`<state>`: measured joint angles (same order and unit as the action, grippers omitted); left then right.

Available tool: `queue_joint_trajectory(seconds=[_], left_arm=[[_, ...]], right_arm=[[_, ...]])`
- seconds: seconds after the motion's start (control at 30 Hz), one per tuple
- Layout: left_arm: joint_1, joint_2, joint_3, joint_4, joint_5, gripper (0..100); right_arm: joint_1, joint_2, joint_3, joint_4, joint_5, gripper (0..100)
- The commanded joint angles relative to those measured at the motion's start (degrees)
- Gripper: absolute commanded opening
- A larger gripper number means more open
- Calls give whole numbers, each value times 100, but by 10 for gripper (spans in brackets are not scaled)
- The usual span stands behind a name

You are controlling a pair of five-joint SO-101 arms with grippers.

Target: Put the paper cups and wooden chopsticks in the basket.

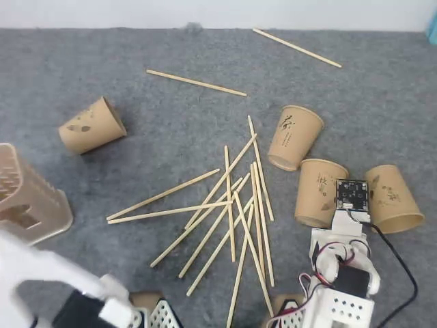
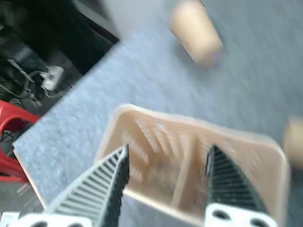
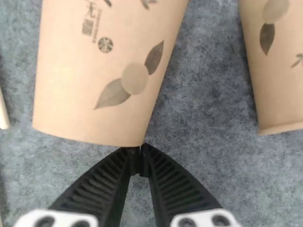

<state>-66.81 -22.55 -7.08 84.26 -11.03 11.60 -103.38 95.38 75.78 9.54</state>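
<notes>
Paper cups (image 1: 295, 137): tan, lying tipped; three grouped right, lone cup (image 1: 91, 125) left.
Chopsticks (image 1: 229, 205): pale wood, scattered pile, centre.
Basket (image 1: 34, 198): beige, left edge.

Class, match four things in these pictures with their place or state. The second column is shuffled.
1. left gripper
2. right gripper
3. basket
4. chopstick heap

A. shut, tips beside a lying cup
B. criss-crossed in the middle of the high view
C. open, above the basket
D. at the left edge of the high view

Pairs: 1-C, 2-A, 3-D, 4-B.
</notes>
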Motion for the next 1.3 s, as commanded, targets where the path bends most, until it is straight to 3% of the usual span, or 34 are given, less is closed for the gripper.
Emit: queue_joint_trajectory(seconds=[0.0,0.27,0.43,0.6,0.83,1.27], left_arm=[[-510,352,-31,-967,607,254],[-589,1732,-101,-2303,1697,254],[-905,3024,-927,-2505,2708,254],[-1108,4527,-2185,-1996,2980,254],[-1081,6330,-4145,-607,2980,254],[-53,8431,-7275,1662,2963,254]], right_arm=[[57,-75,105,-75,70,8],[57,-75,105,-75,70,8],[57,-75,105,-75,70,8],[57,-75,105,-75,70,8],[57,-75,105,-75,70,8],[57,-75,105,-75,70,8]])
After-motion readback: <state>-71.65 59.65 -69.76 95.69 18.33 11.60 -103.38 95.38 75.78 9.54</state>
